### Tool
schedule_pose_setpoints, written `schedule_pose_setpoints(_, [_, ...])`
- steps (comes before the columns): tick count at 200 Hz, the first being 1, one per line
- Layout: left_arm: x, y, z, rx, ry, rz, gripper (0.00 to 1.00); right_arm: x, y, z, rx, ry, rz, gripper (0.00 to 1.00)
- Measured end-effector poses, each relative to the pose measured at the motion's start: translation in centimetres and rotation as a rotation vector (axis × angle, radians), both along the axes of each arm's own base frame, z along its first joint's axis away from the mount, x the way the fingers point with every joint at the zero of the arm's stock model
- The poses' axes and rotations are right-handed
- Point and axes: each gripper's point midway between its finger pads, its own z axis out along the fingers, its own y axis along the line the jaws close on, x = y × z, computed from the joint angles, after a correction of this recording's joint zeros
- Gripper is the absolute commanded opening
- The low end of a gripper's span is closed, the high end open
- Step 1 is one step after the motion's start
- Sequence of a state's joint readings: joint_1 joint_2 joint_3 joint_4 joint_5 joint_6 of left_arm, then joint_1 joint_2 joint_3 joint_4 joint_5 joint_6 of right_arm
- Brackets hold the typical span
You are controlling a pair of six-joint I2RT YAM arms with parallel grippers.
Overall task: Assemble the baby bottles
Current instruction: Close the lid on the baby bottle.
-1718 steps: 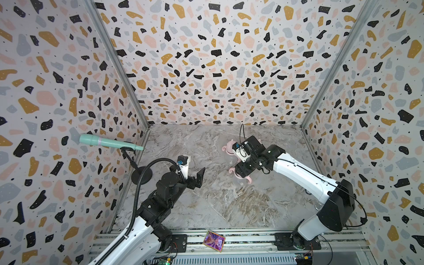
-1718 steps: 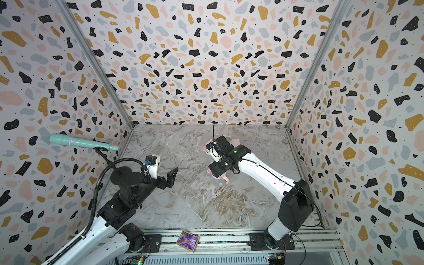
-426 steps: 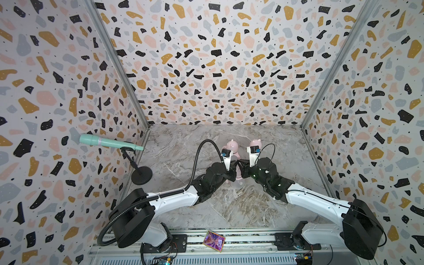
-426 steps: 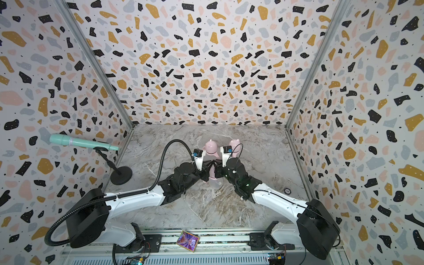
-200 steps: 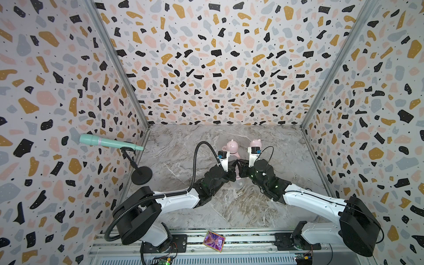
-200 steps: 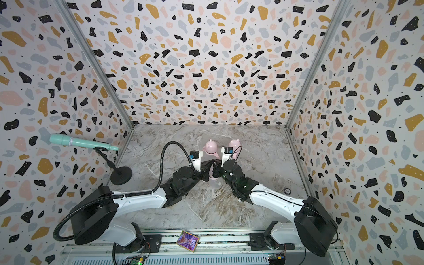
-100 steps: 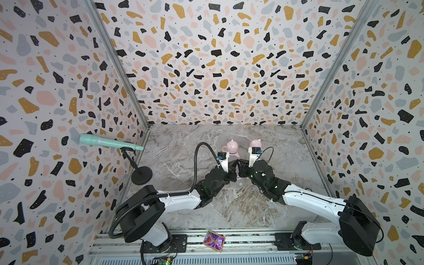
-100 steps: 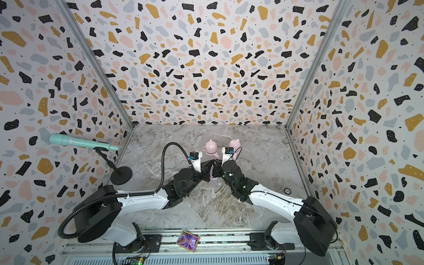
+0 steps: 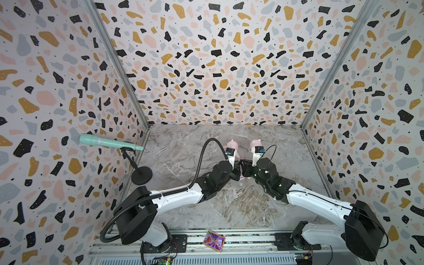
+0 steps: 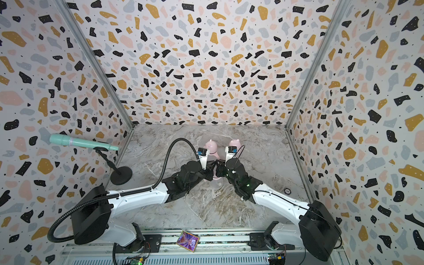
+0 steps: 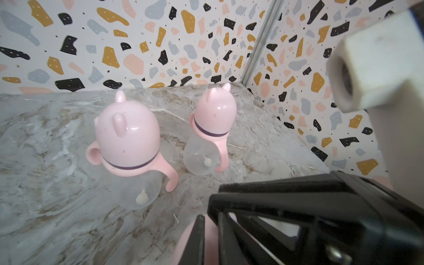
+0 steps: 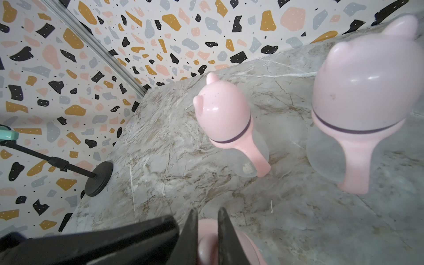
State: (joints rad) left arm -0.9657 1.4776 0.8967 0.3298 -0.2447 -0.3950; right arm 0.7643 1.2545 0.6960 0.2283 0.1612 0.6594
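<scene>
left gripper (image 11: 211, 243) and right gripper (image 12: 207, 229) both clenched on third bottle (image 12: 206, 250) pink top, at table (image 9: 179, 146) centre; one capped bottle (image 9: 231, 145) stands at its 11 o'clock, another capped bottle (image 9: 255, 143) at 1 o'clock

I have both arms stretched low and forward; the left arm (image 9: 179, 198) angles in from its base and the right arm (image 9: 316, 202) mirrors it, so the wrists converge in the middle. The left gripper (image 9: 238, 175) and right gripper (image 9: 243, 172) meet almost tip to tip; each has its jaws pinched nearly together on the pink cap (image 12: 207, 243).
</scene>
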Motion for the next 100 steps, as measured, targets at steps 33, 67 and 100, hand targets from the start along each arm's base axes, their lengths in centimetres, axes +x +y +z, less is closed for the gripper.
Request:
schedule_pose_setpoints(33, [-0.7, -0.4, 0.9, 0.057, 0.027, -0.034, 0.21, 0.1, -0.1, 0.4, -0.008, 0.002, 0.030, 0.17])
schedule_pose_setpoints(67, [-1.1, 1.4, 3.0, 0.047, 0.026, -0.019, 0.25, -0.5, 0.6, 0.5, -0.013, 0.010, 0.084, 0.17])
schedule_pose_setpoints(100, [-0.5, 5.0, 5.8, -0.004, 0.001, 0.051, 0.37, -0.8, 0.6, 0.5, -0.019, 0.015, 0.098, 0.17])
